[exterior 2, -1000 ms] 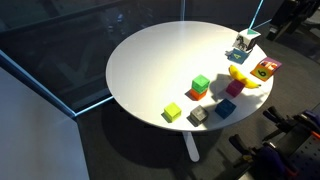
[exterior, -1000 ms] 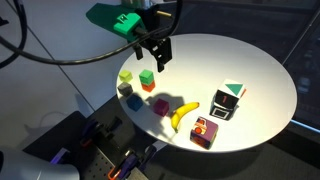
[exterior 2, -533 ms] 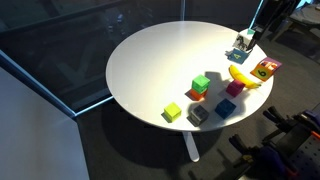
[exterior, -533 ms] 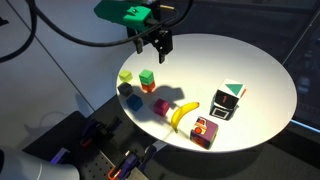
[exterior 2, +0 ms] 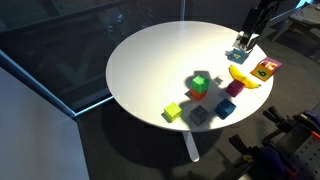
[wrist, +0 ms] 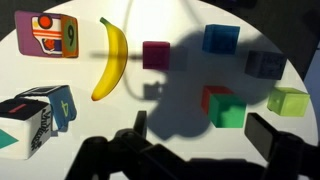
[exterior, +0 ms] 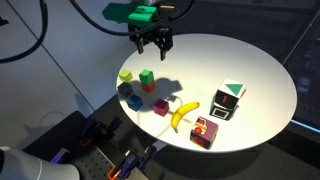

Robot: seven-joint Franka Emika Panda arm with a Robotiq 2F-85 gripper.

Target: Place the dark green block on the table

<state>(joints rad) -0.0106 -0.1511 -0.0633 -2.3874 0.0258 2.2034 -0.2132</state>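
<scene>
The dark green block (exterior: 147, 76) sits on top of a red cube near the edge of the round white table (exterior: 225, 60). It also shows in an exterior view (exterior 2: 201, 82) and in the wrist view (wrist: 229, 108), where the red cube peeks out beneath it. My gripper (exterior: 152, 41) hangs open and empty well above the block, not touching it. In the wrist view my two dark fingers (wrist: 203, 135) frame the bottom edge, with the block between them and far below. My shadow falls over the block.
Round the stack are a lime cube (wrist: 288, 100), a grey cube (wrist: 263, 64), a blue cube (wrist: 221, 38) and a magenta cube (wrist: 157, 54). A banana (wrist: 110, 60), a colourful box (wrist: 47, 33) and a black box with a white-and-teal top (wrist: 35, 115) lie further along.
My gripper has moved sideways towards the green block, staying open. The block has stayed on the red cube.
</scene>
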